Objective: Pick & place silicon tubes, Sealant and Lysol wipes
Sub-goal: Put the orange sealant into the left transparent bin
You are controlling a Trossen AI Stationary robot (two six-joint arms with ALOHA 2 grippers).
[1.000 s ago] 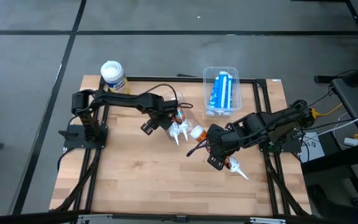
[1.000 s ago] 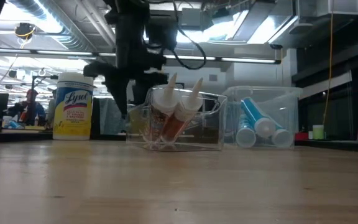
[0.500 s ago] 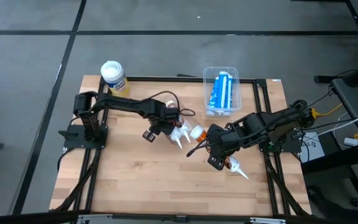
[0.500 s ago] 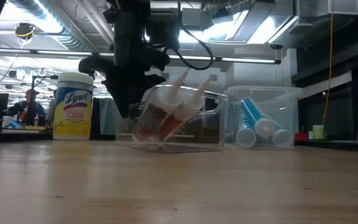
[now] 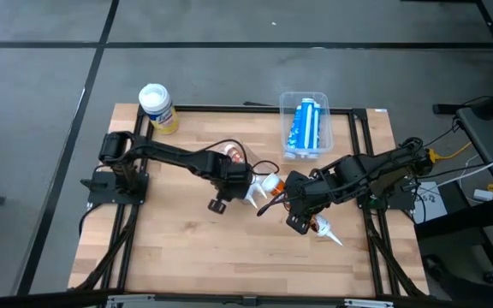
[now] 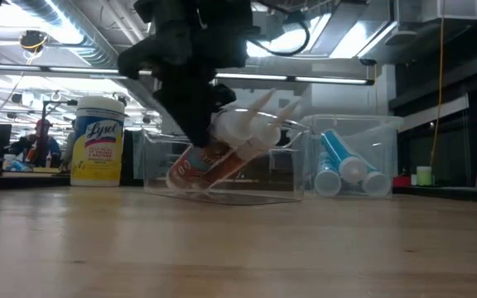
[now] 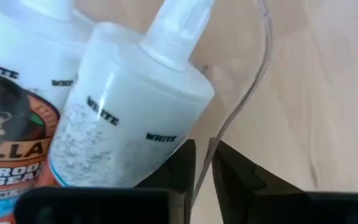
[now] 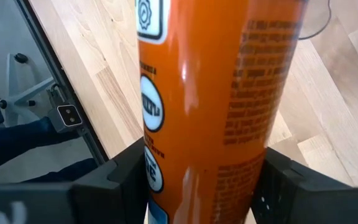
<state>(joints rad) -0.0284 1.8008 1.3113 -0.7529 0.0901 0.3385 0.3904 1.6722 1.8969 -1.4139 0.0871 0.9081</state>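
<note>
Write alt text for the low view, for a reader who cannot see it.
A dark robot arm reaches down and tilts a clear plastic bin so the white-capped sealant tubes inside lean to the right. A second clear bin to its right holds blue tubes, and the Lysol wipes stand upright at left on the wooden table.

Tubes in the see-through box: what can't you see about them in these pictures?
1. High view: the left gripper and its arm cover most of the bin, so its tubes can't be counted there.
2. Left wrist view: the tubes are cut off by the picture's edges.
3. Right wrist view: the orange tube in the right gripper loses both ends to the edges.
</note>
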